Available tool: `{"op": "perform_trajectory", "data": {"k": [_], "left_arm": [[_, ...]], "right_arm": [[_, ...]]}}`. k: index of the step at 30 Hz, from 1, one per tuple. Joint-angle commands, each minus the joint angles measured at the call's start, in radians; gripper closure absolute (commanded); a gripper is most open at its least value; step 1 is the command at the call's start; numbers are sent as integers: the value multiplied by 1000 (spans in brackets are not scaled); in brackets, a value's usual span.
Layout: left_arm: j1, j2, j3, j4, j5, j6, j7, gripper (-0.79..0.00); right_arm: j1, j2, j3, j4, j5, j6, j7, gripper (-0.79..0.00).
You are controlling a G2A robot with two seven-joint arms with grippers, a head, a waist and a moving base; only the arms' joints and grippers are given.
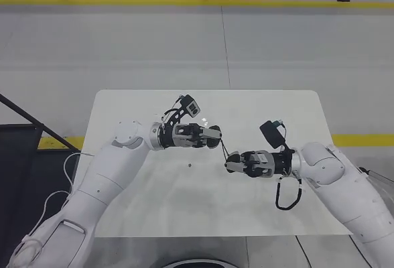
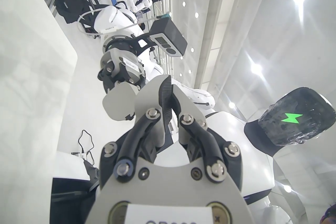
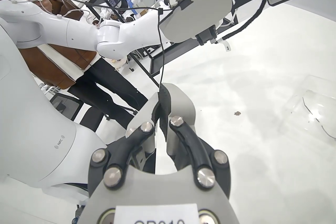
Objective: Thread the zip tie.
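Note:
A thin black zip tie (image 1: 223, 147) spans the short gap between my two grippers above the middle of the white table (image 1: 183, 201). My right gripper (image 3: 160, 93) is shut on one end of the zip tie (image 3: 162, 51). The strap runs from there to its small head beside my left gripper (image 3: 165, 9). My left gripper (image 2: 169, 86) has its dark pads pressed together, shut on the tie at the head end. From above, the left gripper (image 1: 217, 133) is slightly farther back than the right gripper (image 1: 229, 163), and the two are nearly touching.
A clear plastic box (image 3: 309, 104) holding black ties stands on the table beyond the left gripper. A small speck (image 1: 189, 163) lies on the tabletop near the centre. A black panel (image 1: 9, 167) stands beside the table's left edge.

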Motion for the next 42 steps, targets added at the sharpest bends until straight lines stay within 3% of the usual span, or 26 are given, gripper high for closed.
{"op": "perform_trajectory", "data": {"k": [1,26,42], "left_arm": [[0,-1,-2,3,4,-2,-1,0],[22,5,-66,46,66,-19,13,0],[39,5,-82,44,86,-14,6,0]], "right_arm": [[1,1,-1,-1,1,0,0,0],[-97,76,148,-173,146,0,0,0],[-185,81,291,-237,200,0,0,0]]}}
